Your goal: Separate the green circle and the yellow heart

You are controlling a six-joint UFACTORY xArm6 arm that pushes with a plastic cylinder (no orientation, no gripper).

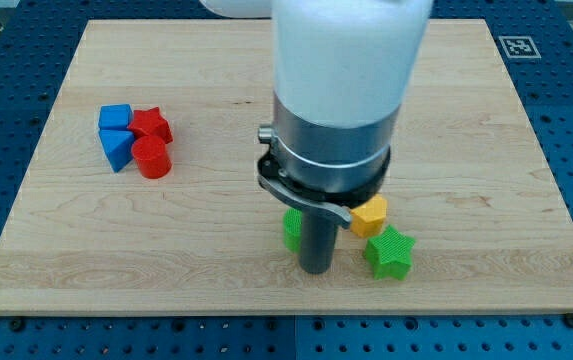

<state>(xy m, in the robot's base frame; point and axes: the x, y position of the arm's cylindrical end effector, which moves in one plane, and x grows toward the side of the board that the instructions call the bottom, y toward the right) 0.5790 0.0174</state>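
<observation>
My rod comes down from the arm's large white and grey body at the view's middle, and my tip (315,268) rests on the wooden board (446,120). A green block (292,229), partly hidden by the rod, sits touching the rod's left side; its shape cannot be made out. A yellow block (370,216) sits just right of the rod, partly under the arm's collar. A green star (389,253) lies right of my tip, just below the yellow block.
At the view's left a tight cluster holds a blue cube (115,117), another blue block (117,148), a red star (152,124) and a red cylinder (152,158). A marker tag (518,46) sits at the board's top right corner.
</observation>
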